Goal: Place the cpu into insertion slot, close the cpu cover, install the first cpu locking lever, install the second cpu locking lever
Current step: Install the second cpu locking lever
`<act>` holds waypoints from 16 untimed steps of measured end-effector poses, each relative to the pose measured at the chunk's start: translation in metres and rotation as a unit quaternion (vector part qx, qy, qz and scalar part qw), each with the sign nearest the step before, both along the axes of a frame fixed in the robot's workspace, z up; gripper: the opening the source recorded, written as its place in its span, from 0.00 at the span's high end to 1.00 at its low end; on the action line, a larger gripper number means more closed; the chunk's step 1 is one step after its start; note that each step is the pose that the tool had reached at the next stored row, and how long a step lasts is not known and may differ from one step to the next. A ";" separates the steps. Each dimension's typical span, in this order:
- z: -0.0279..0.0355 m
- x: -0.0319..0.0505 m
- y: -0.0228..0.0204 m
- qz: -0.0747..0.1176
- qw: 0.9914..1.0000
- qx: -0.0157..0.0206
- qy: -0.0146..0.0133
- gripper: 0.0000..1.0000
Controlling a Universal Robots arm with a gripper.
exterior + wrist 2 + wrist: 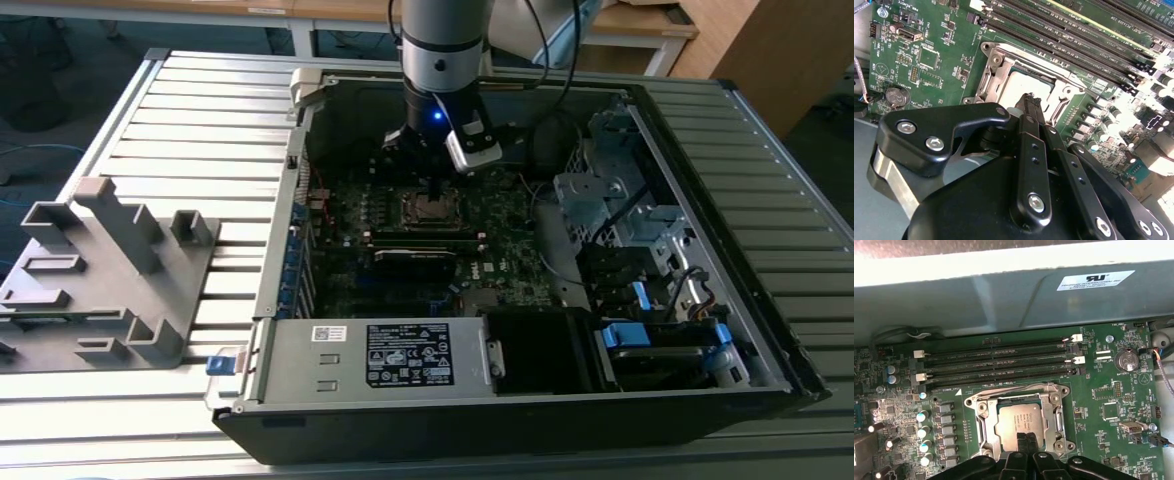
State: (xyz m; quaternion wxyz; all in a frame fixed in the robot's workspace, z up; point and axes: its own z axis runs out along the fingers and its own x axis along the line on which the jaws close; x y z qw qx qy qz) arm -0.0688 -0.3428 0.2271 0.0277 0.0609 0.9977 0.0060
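Observation:
The cpu lies flat in the insertion slot on the green motherboard, its grey metallic top showing through the window of the cpu cover. That silvery cover lies down flat around the chip. My gripper hangs just above the chip's near edge, its two thin black fingers pressed together with nothing between them; the fingertips overlap the chip's edge. In the exterior view the gripper stands inside the open computer case right over the cpu.
Long black memory slots run beside the socket. A row of capacitors lines one side, and a coin cell sits on the board. The grey case wall rises close behind. A power supply, drive bays and a grey fixture appear in the exterior view.

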 end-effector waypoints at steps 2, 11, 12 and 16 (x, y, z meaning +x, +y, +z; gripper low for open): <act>0.0001 0.0000 0.0000 0.000 1.000 0.000 0.000 0.89; 0.0003 0.0000 0.0000 0.000 1.000 0.000 0.000 0.89; 0.0006 0.0000 0.0000 0.000 1.000 0.000 0.000 0.89; 0.0033 0.0000 0.0000 0.000 1.000 0.000 0.000 0.89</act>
